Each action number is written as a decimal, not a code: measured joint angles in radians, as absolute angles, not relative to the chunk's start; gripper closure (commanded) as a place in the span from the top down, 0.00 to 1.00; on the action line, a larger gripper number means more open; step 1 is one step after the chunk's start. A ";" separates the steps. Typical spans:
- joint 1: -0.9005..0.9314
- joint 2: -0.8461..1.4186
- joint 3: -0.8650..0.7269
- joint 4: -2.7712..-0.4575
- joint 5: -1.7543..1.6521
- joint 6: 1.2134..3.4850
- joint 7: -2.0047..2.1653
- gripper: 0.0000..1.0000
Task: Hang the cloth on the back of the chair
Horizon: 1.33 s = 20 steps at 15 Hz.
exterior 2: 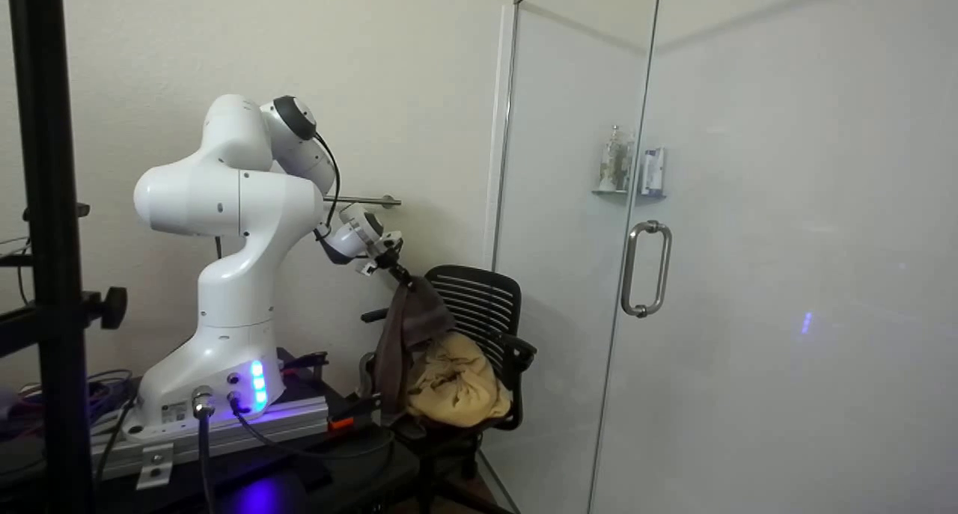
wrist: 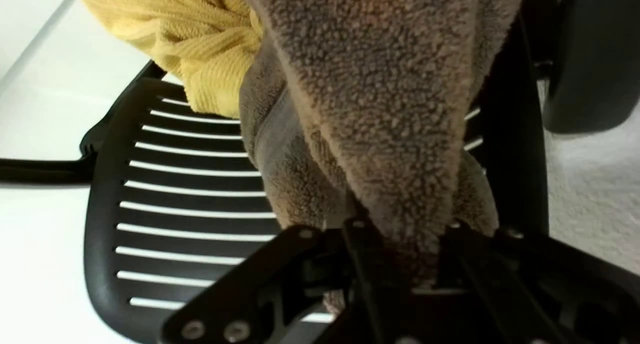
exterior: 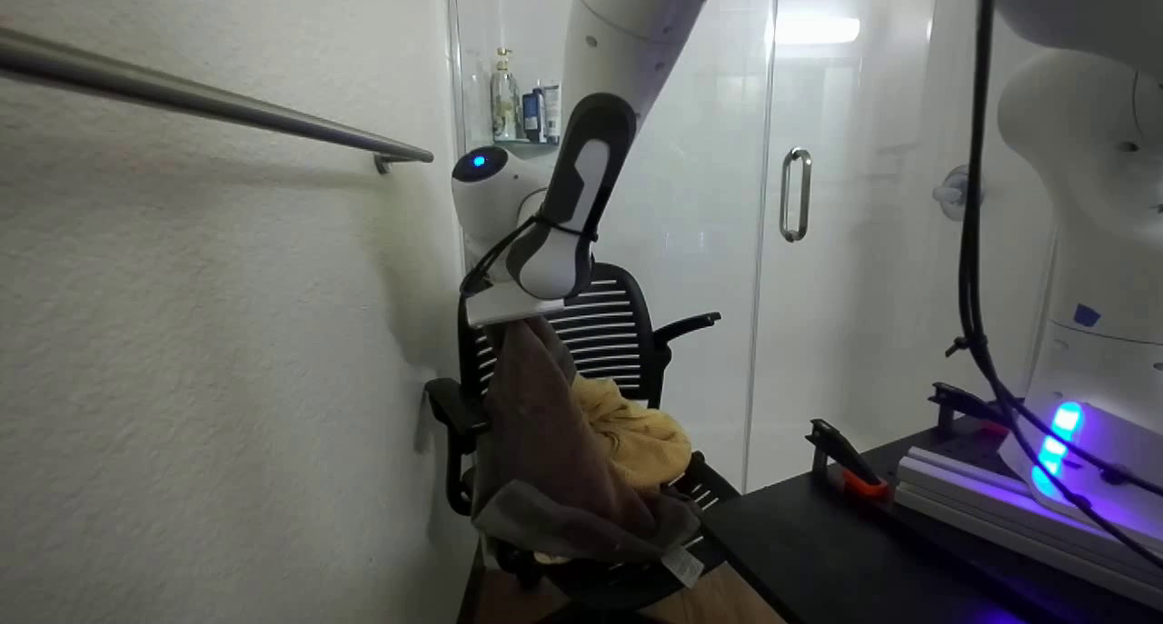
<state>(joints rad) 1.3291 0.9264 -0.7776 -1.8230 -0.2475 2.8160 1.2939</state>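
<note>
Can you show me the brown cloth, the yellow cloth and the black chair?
Brown cloth (exterior: 551, 442): in an exterior view, on its hanging middle part.
Yellow cloth (exterior 2: 458, 385): in an exterior view, on its crumpled middle.
Black chair (wrist: 190, 223): in the wrist view, on its slatted backrest.

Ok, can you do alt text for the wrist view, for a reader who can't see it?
A gripper, at the bottom, is closed on a greyish-brown cloth that reaches the top edge, in front of a slotted black chair back. A bunched yellow cloth shows at upper left, and part of a dark armrest at upper right.
</note>
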 measured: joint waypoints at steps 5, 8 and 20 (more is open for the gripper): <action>1.668 0.886 -1.078 -2.014 -0.285 2.789 1.410 0.00; 1.890 0.889 -1.271 -2.119 -0.289 2.735 1.426 0.00; 2.102 0.921 -1.628 -2.216 -0.226 2.757 1.213 0.00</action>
